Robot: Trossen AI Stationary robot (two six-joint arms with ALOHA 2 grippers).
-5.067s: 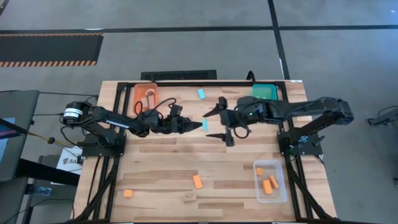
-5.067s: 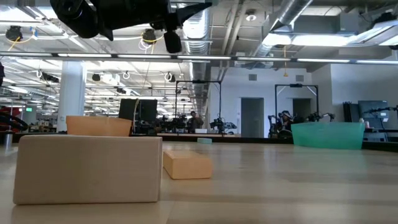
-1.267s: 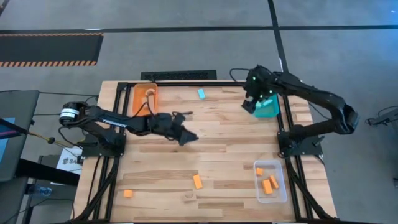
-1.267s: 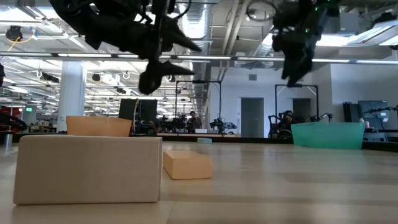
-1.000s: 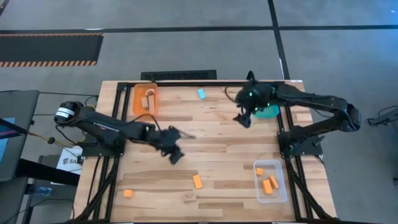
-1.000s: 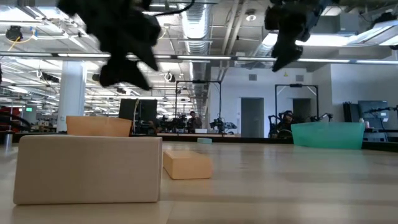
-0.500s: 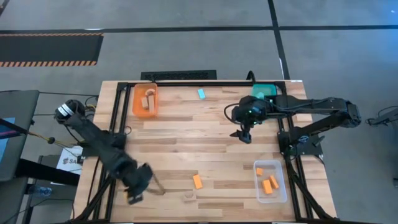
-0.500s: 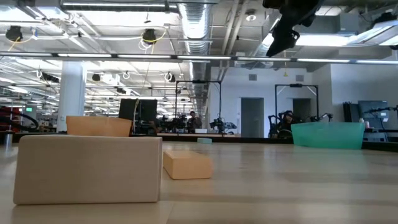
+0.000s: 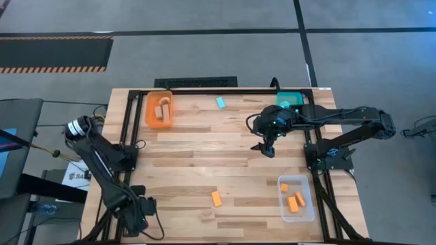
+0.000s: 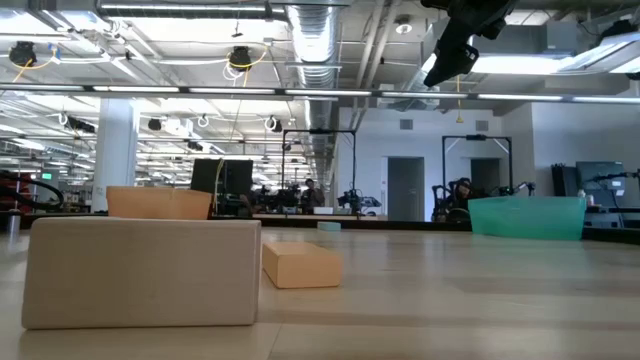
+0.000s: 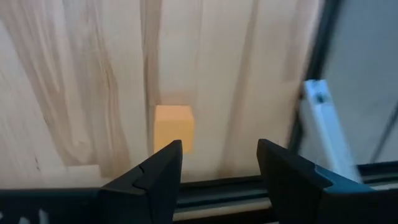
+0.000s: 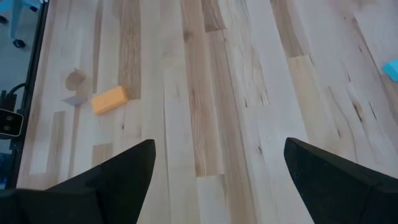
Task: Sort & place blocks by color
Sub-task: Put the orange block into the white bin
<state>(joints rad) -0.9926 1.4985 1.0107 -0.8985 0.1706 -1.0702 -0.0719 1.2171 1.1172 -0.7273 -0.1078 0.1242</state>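
My left gripper (image 9: 144,219) is open at the table's near-left corner. In the left wrist view (image 11: 217,158) a small orange block (image 11: 173,127) lies flat on the wood just beyond its fingers, untouched; the gripper hides this block in the high view. My right gripper (image 9: 268,148) is open (image 12: 219,149) and hangs above the table right of centre, high up in the low view (image 10: 452,52). Loose on the table lie another orange block (image 9: 216,198), a pale wood block (image 9: 206,216) and a light blue block (image 9: 221,103).
An orange tray (image 9: 159,111) with pale wood blocks sits at the far left. A teal tray (image 9: 289,101) is at the far right. A clear tray (image 9: 296,199) with orange blocks is near right. The black frame rail (image 11: 249,186) edges the table by the left gripper.
The left arm has swung fast from the table's middle to the near-left corner, ending over the small orange block there. The right gripper has drifted a little toward the near edge, away from the teal tray. A light blue block has moved from the table's middle into the teal tray.
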